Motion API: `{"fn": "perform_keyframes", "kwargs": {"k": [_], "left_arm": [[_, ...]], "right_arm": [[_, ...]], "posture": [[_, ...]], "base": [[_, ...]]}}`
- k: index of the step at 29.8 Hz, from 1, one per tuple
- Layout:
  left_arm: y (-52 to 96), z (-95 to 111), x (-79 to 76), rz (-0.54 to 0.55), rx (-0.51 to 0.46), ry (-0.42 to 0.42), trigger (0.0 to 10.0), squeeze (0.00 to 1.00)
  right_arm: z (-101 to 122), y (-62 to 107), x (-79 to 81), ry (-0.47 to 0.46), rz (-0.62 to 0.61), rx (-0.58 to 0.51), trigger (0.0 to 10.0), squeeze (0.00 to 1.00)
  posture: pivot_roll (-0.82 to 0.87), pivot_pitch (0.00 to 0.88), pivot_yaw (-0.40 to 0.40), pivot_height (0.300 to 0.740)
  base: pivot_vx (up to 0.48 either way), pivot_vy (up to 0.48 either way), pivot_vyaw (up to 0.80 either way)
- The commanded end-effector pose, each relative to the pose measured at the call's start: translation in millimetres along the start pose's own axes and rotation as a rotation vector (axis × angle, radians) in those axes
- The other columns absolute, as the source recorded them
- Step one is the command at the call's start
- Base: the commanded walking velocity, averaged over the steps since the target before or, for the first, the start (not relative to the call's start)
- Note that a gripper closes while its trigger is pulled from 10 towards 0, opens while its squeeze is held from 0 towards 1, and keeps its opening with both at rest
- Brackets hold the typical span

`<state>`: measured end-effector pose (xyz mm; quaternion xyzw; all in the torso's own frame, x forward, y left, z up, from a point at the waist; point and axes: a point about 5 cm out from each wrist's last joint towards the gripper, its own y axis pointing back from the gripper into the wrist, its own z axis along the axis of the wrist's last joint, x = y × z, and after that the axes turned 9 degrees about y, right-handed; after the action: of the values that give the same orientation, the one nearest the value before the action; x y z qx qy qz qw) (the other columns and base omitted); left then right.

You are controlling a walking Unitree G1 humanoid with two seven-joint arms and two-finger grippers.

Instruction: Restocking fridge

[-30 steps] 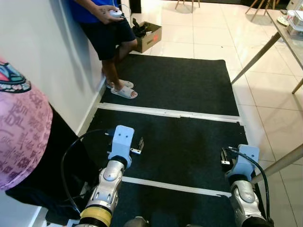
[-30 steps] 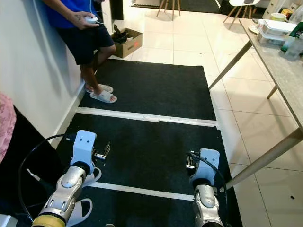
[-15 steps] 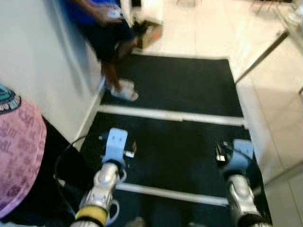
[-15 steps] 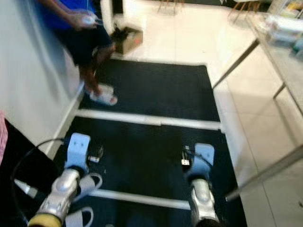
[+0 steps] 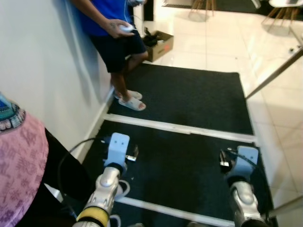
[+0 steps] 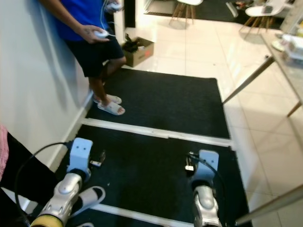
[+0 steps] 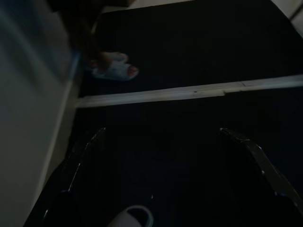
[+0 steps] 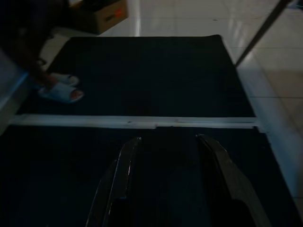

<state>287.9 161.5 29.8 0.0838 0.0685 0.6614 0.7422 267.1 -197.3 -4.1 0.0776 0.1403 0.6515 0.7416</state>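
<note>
No fridge or stock items are in sight. I look down at black floor mats point(image 5: 189, 94). My left arm point(image 5: 106, 182) and right arm point(image 5: 241, 194) hang low over the near mat. The left wrist view shows my left gripper point(image 7: 162, 130) open, its fingers far apart above the dark mat. In the right wrist view my right gripper point(image 8: 169, 138) is open too, with a narrower gap and nothing between its fingers.
A person in a blue shirt point(image 5: 116, 28) holding a white controller point(image 5: 125, 28) leans on the white wall point(image 5: 42, 71) at left. A person in pink point(image 5: 19, 175) is close at my left. A cardboard box point(image 5: 158, 42), a table leg point(image 5: 274, 73) and a white sandal point(image 6: 90, 195) are nearby.
The whole picture has shifted and was blurred half a second ago, so the camera moved; more of the far floor shows. Both arms hang as before.
</note>
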Motion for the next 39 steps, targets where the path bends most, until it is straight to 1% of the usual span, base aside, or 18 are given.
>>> {"fn": "perform_keyframes", "kwargs": {"k": [1, 16, 39], "left_arm": [[-0.6, -1.3, -3.7, -0.017, 0.004, -0.004, 10.0, 0.0], [-1.5, -1.4, -3.4, -0.017, -0.005, -0.005, 10.0, 0.0], [-1.8, 0.9, -4.4, -0.021, -0.022, -0.01, 10.0, 0.0]], "right_arm": [[-7.3, 3.1, -10.0, -0.012, -0.034, 0.033, 10.0, 0.0], [-6.2, 2.0, -10.8, -0.007, -0.033, 0.035, 10.0, 0.0], [-5.9, 1.6, -11.1, -0.009, -0.036, 0.036, 10.0, 0.0]], "posture": [[-0.01, 0.083, -0.025, 0.74], [-0.01, 0.08, -0.028, 0.74], [0.0, 0.081, -0.027, 0.74]], "base": [[0.424, 0.0, -0.71], [0.423, 0.0, -0.65], [0.422, 0.0, 0.0]]}}
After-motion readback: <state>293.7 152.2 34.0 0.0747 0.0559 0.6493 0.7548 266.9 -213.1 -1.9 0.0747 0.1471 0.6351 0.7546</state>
